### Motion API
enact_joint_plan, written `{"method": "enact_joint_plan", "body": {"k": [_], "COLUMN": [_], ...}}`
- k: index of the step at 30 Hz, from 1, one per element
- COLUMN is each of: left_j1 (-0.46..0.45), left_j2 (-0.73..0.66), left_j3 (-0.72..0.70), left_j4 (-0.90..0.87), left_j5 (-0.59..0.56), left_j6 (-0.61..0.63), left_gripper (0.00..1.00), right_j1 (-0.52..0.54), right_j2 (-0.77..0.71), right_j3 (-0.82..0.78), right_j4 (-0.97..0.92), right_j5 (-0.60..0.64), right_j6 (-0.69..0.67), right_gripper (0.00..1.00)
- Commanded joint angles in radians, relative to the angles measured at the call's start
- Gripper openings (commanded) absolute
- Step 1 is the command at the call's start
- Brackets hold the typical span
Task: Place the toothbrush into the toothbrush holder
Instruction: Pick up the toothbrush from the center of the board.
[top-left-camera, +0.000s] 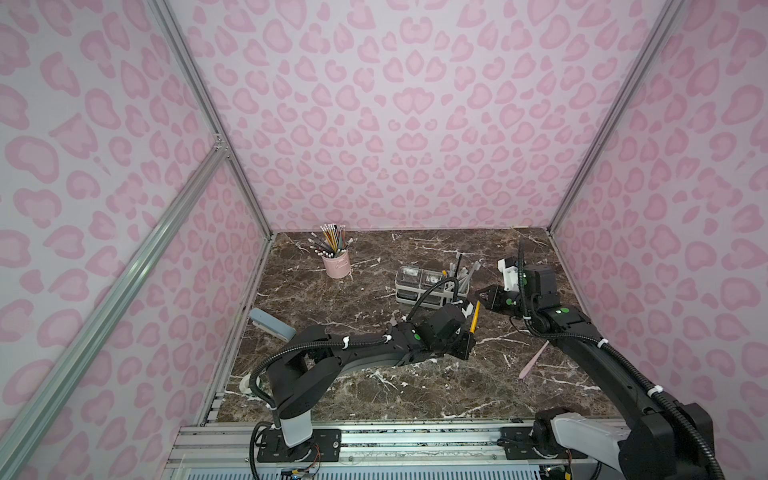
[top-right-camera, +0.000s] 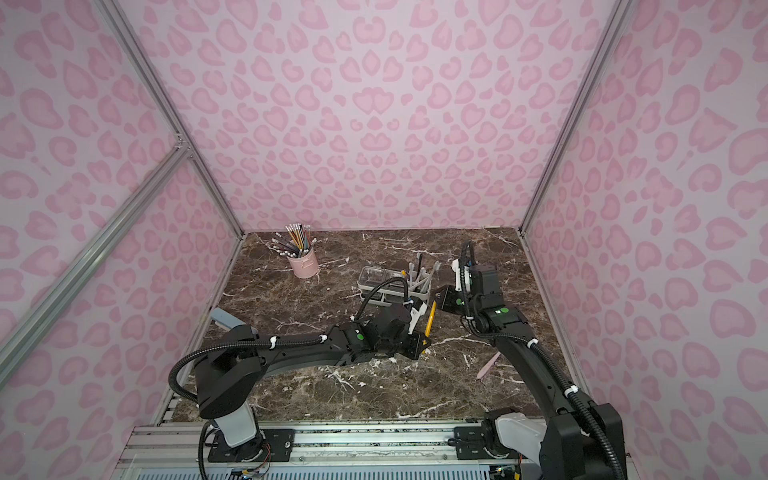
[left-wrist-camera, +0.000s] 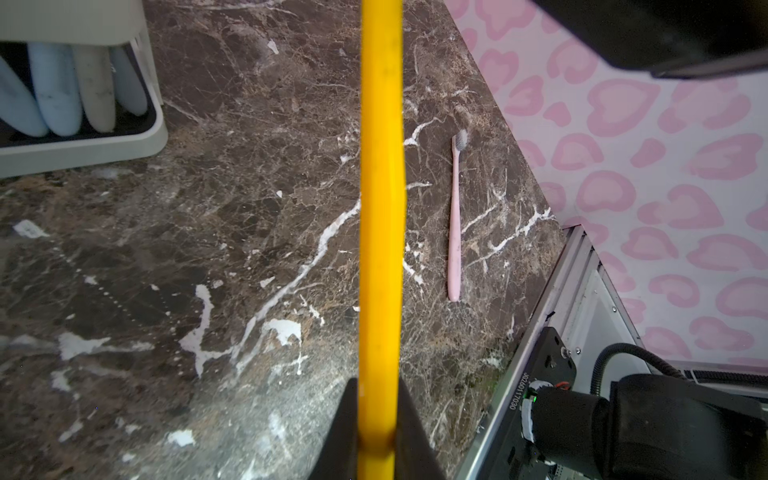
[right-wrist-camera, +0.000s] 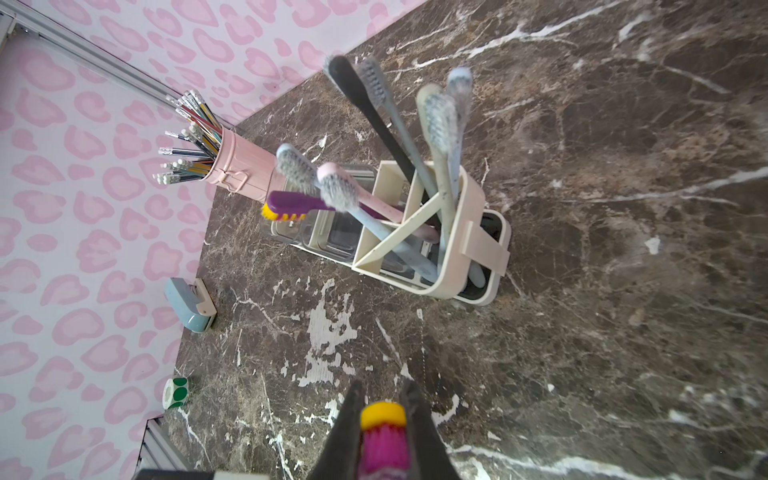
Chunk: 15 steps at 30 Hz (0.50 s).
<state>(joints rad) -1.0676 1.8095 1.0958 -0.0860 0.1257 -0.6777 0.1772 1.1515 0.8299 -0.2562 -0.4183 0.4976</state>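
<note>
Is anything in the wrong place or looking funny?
Yes. A pink toothbrush lies flat on the table by the wall, apart from the toothbrush holder where the others stand. A purple toothbrush leans out sideways over the holder's clear boxes instead of standing up. The left pincer and right pincer both grip one yellow toothbrush.

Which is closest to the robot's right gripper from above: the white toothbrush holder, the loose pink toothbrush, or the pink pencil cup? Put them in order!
From the right gripper, in a top view:
1. toothbrush holder, right beside it.
2. pink toothbrush, lying flat, nearer the front.
3. pink pencil cup, far back left.
</note>
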Motion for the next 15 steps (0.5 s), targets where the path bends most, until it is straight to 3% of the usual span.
{"method": "enact_joint_plan", "body": {"k": [1, 5, 7, 15], "left_j1": [0.0, 0.0, 0.0, 0.002], "left_j2": [-0.026, -0.068, -0.095, -0.221], "left_j3": [0.009, 0.01, 0.011, -0.014], "left_j4": [0.007, -0.012, -0.028, -0.087], "left_j5": [-0.015, -0.03, -0.04, -0.078], "left_j6": [0.007, 0.009, 0.008, 0.02], "left_gripper": [0.13, 0.34, 0.5, 0.74], "right_j1": [-0.002, -0.003, -0.003, -0.003], "right_j2": [-0.014, -0.029, -0.037, -0.043], "right_j3": [0.013, 0.024, 0.033, 0.068], "right_j4": [0.049, 0.062, 0.077, 0.137], "right_j5": [-0.002, 0.035, 0.053, 0.137], "right_j6": [0.007, 0.006, 0.009, 0.021], "right_gripper": [0.0, 0.0, 0.0, 0.0]}}
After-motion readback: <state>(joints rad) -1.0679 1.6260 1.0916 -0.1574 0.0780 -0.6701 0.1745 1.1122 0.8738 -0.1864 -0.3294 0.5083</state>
